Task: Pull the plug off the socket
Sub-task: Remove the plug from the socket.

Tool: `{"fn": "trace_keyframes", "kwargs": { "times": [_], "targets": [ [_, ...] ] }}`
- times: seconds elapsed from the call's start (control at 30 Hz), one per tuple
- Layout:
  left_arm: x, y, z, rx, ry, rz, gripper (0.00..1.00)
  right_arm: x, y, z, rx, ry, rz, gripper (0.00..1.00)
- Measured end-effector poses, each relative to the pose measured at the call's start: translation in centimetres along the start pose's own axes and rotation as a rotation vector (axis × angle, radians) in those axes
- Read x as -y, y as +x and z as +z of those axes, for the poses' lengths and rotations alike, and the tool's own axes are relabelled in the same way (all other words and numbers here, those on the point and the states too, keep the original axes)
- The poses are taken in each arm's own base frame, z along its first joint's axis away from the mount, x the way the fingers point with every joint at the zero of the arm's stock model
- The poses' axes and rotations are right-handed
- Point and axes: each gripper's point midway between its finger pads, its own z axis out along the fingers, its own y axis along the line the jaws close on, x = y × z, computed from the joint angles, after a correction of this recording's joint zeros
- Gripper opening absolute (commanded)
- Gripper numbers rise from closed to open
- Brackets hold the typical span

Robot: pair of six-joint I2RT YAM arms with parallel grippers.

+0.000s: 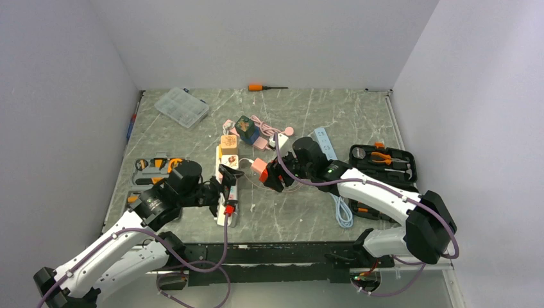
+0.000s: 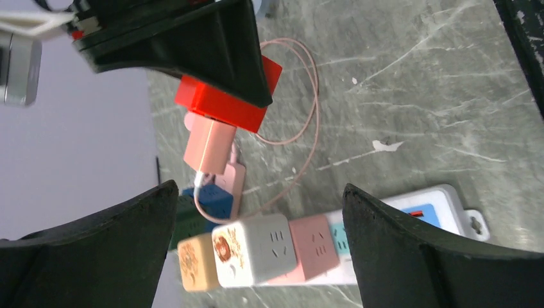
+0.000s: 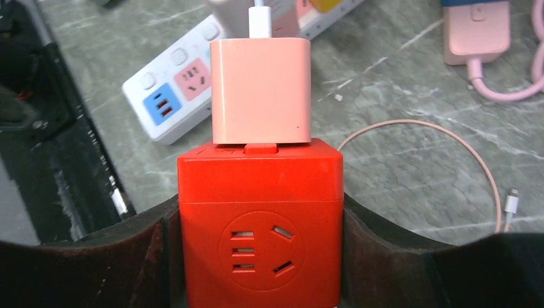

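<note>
At the left side of the table (image 1: 301, 218), next to my left arm, lies a black tool case (image 1: 156, 168) with orange parts. Just to its right my left pincer (image 2: 259, 187) hangs with both fingers spread wide and holds nothing. Below it, between the two fingers, I see the power strip (image 2: 449, 204). The strip lies flat on the grey marble table in front of my left arm and runs away from me. On the strip sit in a row a tan cube (image 2: 195, 264), a white cube with a small picture (image 2: 253, 250) and a pink cube (image 2: 314, 247). Whether my left fingers touch the strip, I cannot tell. To the right of the strip, my right pincer (image 3: 260, 228) is closed on a red cube adapter (image 3: 260, 186), one finger on each side of it. The adapter is apart from the strip and does not touch it. A pink charger (image 3: 261, 90) is plugged into the far face of the adapter, and a white cable (image 3: 260, 14) goes out from its end. A thin pink cable (image 3: 449, 144) curls on the table by the adapter, and at the far right lies a second tool case (image 1: 383, 163).
</note>
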Motion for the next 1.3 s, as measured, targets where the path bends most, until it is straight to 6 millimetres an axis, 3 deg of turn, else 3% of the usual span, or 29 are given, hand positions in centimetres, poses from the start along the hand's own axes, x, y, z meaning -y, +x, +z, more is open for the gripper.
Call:
{"fn": "trace_keyframes", "kwargs": {
  "times": [0.13,0.37,0.57,0.93,1.3],
  "targets": [
    [0.7,-0.6,1.6,0.035,0.009,0.110,0.99,-1.4,0.3,-0.8,-0.011,-0.107,-0.008,0.00],
    [-0.8,-2.0,3.1,0.069,-0.046,0.216,0.99,-3.6,2.7,-1.8,-0.061,-0.248,0.011,0.00],
    [0.7,-1.0,5.2,0.045,-0.015,0.241,0.98,-4.9,2.6,-2.7,-0.050,-0.310,0.008,0.00],
    [0.1,0.1,7.8,-0.015,-0.029,0.263,0.62,-5.5,2.2,-4.0,-0.032,-0.327,0.001,0.00],
    [-0.3,-1.0,8.1,0.002,-0.053,0.335,0.56,-6.3,2.8,-4.0,-0.064,-0.381,0.019,0.00]
  ]
}}
